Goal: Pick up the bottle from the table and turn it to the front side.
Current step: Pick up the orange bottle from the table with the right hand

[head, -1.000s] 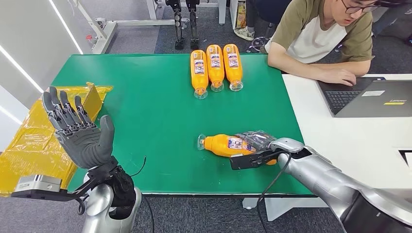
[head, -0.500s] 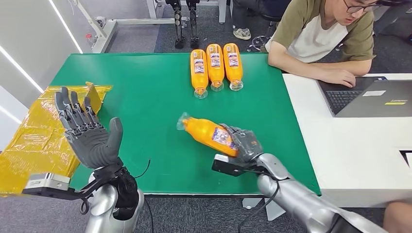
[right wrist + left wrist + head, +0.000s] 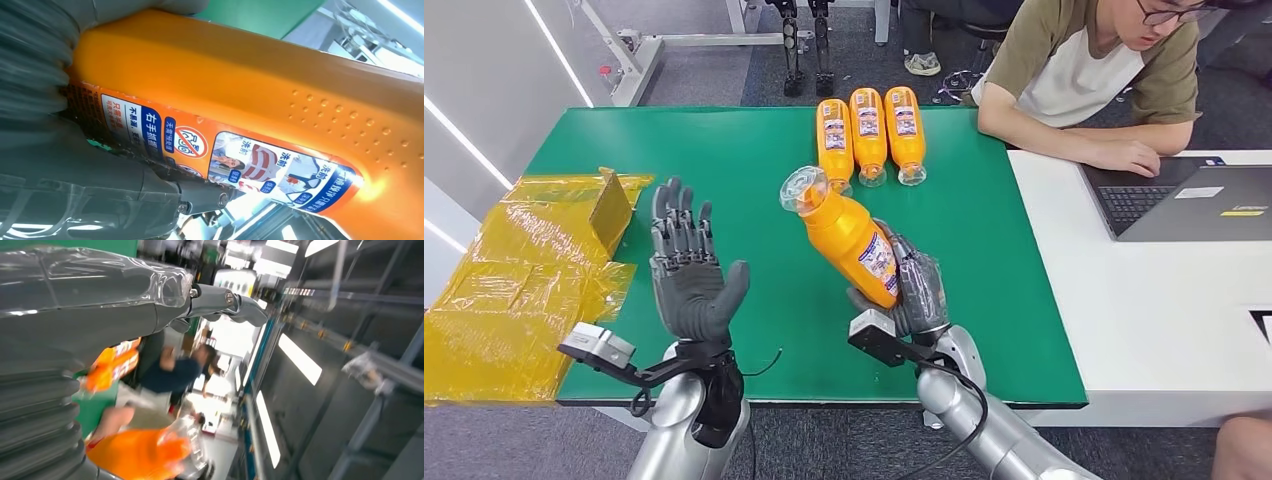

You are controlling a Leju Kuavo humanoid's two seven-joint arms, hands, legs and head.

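Right hand (image 3: 914, 290) gripping glossy orange bottle (image 3: 849, 235), dimpled shoulder, clear cap

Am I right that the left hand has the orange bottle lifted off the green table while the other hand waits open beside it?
Not quite: the right hand grips the orange bottle, raised and tilted above the green table. The left hand is the one waiting open beside it, fingers up. The head view shows this.
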